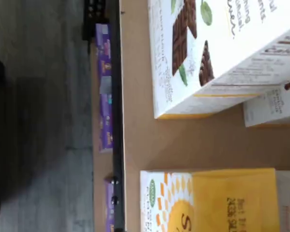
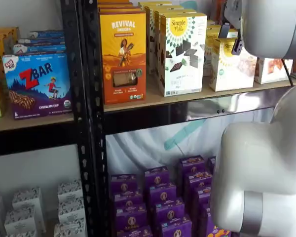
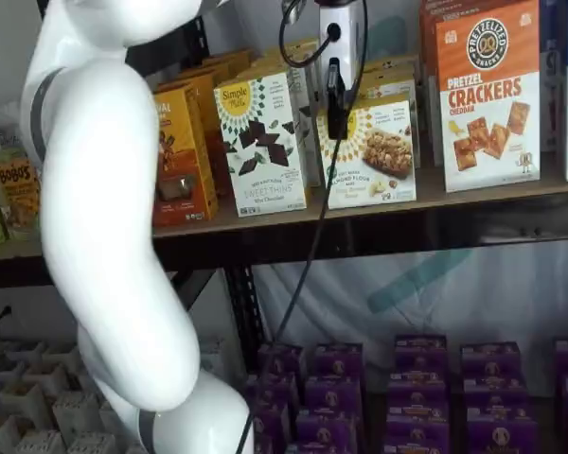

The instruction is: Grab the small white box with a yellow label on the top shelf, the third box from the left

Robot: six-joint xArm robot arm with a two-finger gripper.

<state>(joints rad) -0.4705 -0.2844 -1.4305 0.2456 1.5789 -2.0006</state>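
Note:
The small white box (image 3: 377, 151), with a yellow sunburst logo and yellow top, stands on the top shelf (image 3: 265, 219) right of a taller white box with chocolate pieces (image 3: 261, 142). It shows in both shelf views (image 2: 231, 65) and in the wrist view (image 1: 208, 203), where its yellow top faces the camera. My gripper (image 3: 336, 104) hangs from above just in front of the small white box's left part. Two black fingers show, apart, with an open gap between them. Nothing is seen held.
An orange Revival box (image 2: 122, 54) stands left of the tall white box (image 2: 181, 54). A white-and-orange cracker box (image 3: 488, 95) stands to the right. Purple boxes (image 2: 158, 197) fill the lower shelf. A black cable (image 3: 308, 246) hangs down. My white arm (image 3: 104, 236) fills the left foreground.

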